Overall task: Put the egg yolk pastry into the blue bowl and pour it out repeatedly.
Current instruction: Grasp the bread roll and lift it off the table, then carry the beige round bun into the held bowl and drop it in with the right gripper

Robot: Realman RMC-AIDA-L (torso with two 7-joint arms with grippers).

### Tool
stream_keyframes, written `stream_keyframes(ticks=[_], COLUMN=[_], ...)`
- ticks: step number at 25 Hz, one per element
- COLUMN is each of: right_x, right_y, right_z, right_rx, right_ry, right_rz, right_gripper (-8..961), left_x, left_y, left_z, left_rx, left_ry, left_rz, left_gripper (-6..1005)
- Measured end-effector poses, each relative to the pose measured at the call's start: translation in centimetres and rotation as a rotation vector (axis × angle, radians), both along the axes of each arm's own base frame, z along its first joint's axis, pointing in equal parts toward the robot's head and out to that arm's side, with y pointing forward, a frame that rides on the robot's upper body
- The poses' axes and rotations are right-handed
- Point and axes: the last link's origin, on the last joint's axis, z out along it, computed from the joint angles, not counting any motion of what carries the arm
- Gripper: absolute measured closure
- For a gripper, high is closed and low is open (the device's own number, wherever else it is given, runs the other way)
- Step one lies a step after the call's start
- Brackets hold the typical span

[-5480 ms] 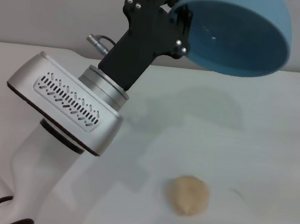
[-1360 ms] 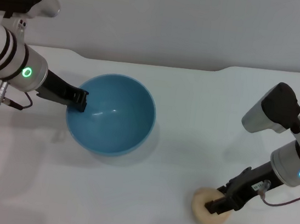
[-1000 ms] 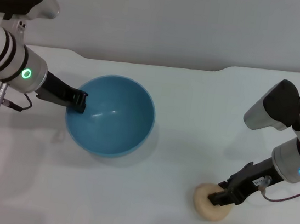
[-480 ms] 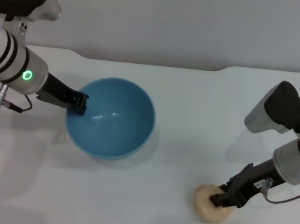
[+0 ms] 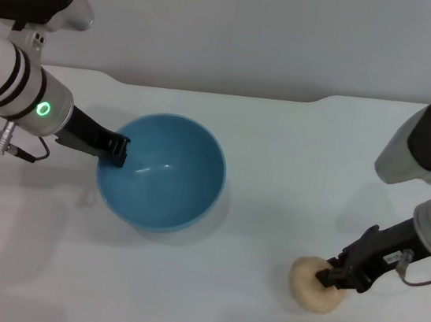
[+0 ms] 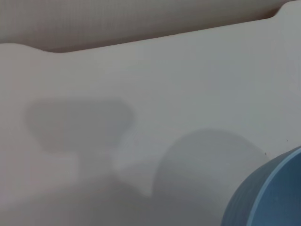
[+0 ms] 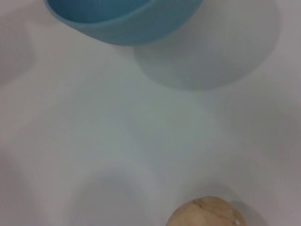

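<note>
**Both arms reach inward, low over the table**

Your left gripper [image 5: 115, 150] extends from the left, its tip at the bowl's rim. Your right gripper [image 5: 333, 276] angles down from the right, its tip against the pastry. Green lights glow on your left wrist.

White table [image 5: 277, 177], blue bowl [image 5: 162, 171], pastry [image 5: 314, 284]

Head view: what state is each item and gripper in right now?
Glossy light-blue round plastic bowl: tilted just above the white table, empty.
Pale tan round egg yolk pastry: on the table, outside the bowl.
Left gripper: at the bowl's left rim, appears to hold it.
Right gripper: down on the pastry, apparently gripping it.
</note>
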Motion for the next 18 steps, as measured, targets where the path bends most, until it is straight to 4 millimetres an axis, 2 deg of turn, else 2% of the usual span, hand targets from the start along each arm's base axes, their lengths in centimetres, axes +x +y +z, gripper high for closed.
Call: stream_keyframes(ticks=[7,14,18], right_x=[-1.9,-7.6,-9.3], right_y=[0.0,0.3,1.1], right_z=[2.6,4.9,5.0], right_rx=[0.000,0.010,0.029], right_ry=[0.049,0.215,0.225], right_rz=[0.067,0.279,0.337], right_gripper=[824,871,897], left_x=[0.3,1.5,2.5], left_y=[-0.3,-0.6,-0.9], left_z=[-0.5,-1.8,-3.0], left_rx=[-0.037,-0.105,-0.137], left_ry=[0.014,0.052,0.061], left_rz=[-0.004,-0.045,-0.060], left_gripper=[986,987,987])
